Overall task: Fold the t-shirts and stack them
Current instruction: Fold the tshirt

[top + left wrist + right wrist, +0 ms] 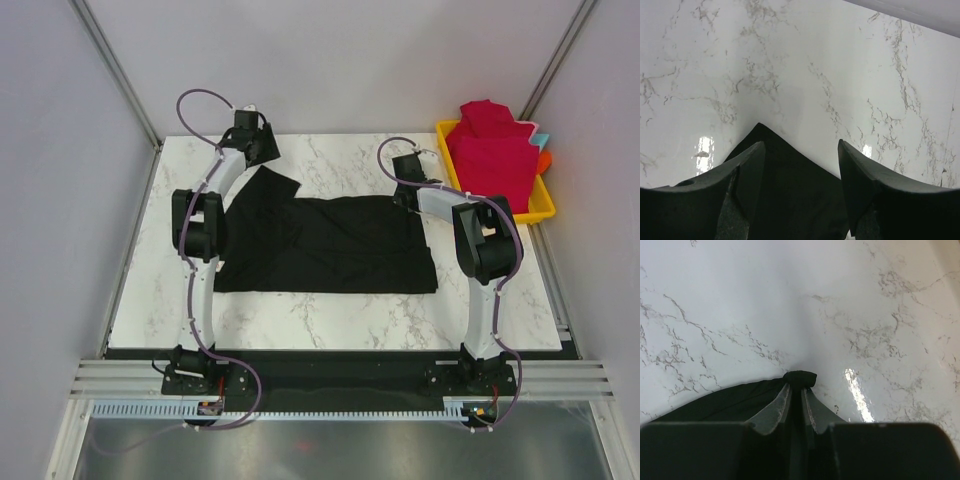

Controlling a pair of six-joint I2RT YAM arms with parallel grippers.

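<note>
we judge folding barely begun: right gripper [799, 388] pinches the flat black t-shirt [330, 245], left gripper [800, 150] straddles its corner wide, red t-shirts [495, 150] wait.

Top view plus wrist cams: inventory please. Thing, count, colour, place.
black shirt: 1, black, spread flat mid-table between the arms
red shirts: pile, count unclear, crimson, in the tray
tray: 1, yellow, far right of the table
orange item: 1, orange, at the tray's right side, unclear what
table: 1, white marble
left arm: 1, white and black, at the shirt's far left; jaws apart, a shirt corner between them
right arm: 1, white and black, at the shirt's far right; jaws shut on a pinch of the shirt's edge
</note>
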